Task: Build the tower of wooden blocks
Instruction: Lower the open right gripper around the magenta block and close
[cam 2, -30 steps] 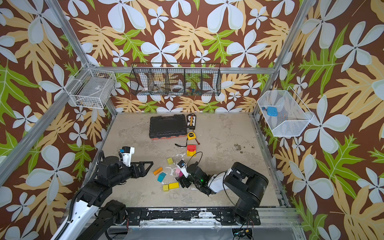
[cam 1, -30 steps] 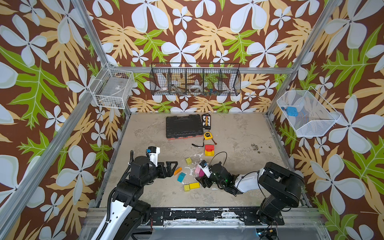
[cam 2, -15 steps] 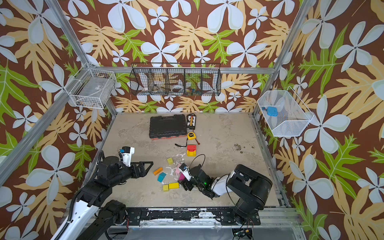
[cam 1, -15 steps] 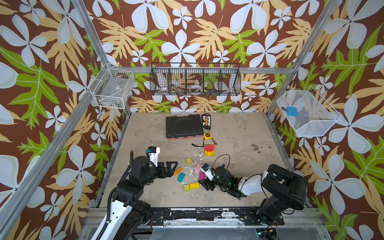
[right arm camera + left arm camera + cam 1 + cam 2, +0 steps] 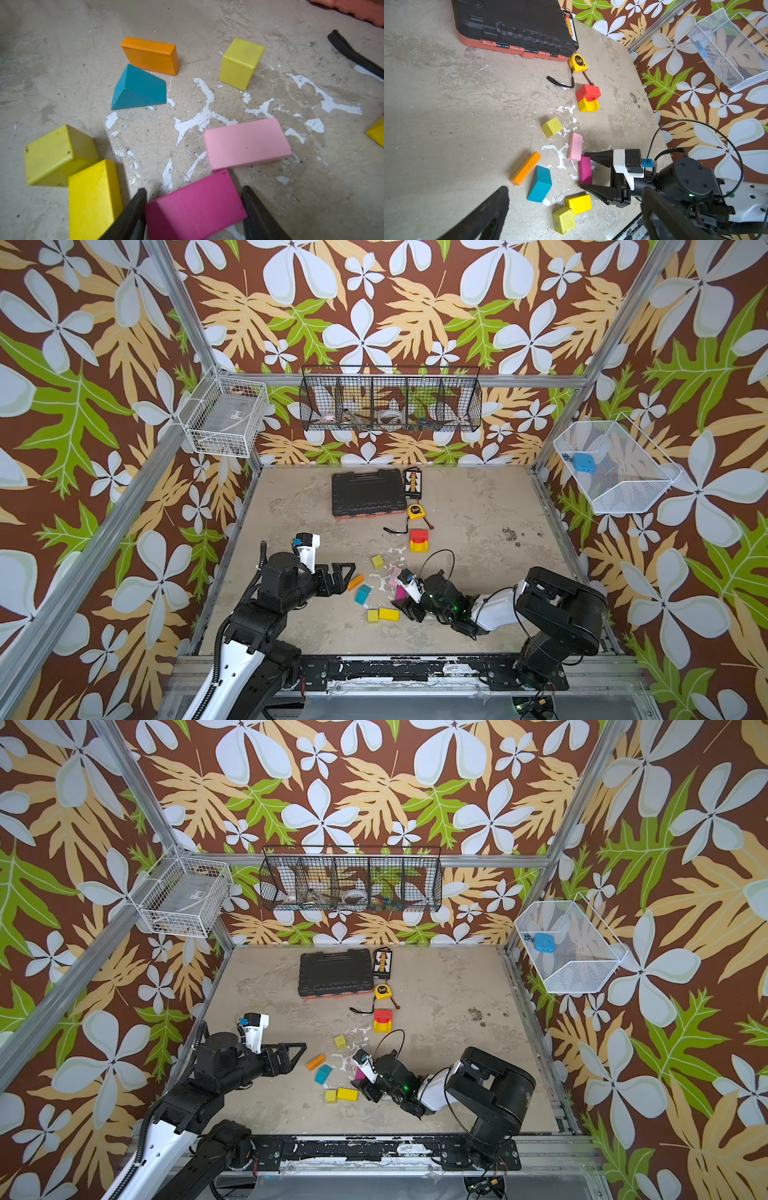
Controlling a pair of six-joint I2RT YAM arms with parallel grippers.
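Loose wood blocks lie mid-floor: a yellow cube (image 5: 377, 562), an orange bar (image 5: 355, 582), a teal wedge (image 5: 363, 594), a pink bar (image 5: 575, 146), a magenta bar (image 5: 195, 204) and two yellow blocks (image 5: 383, 615). No tower shows; the only stacked pieces are a red arch (image 5: 588, 92) on a yellow block (image 5: 588, 105). My right gripper (image 5: 194, 190) is low on the floor, its fingers pressed against both ends of the magenta bar (image 5: 585, 170), which still lies flat. Left of the blocks, my left gripper (image 5: 347, 578) hangs open and empty.
A flat black tool case (image 5: 368, 492) and a yellow tape measure (image 5: 416, 512) with a black strap lie behind the blocks. Wire baskets hang on the back wall (image 5: 390, 400), the left wall (image 5: 224, 416) and the right wall (image 5: 615, 466). The floor's front edge is a metal rail (image 5: 395, 668).
My right gripper slid a little toward the front and narrowed its jaws onto the magenta bar. The left arm has not moved, but the long yellow block has shifted slightly toward the front.
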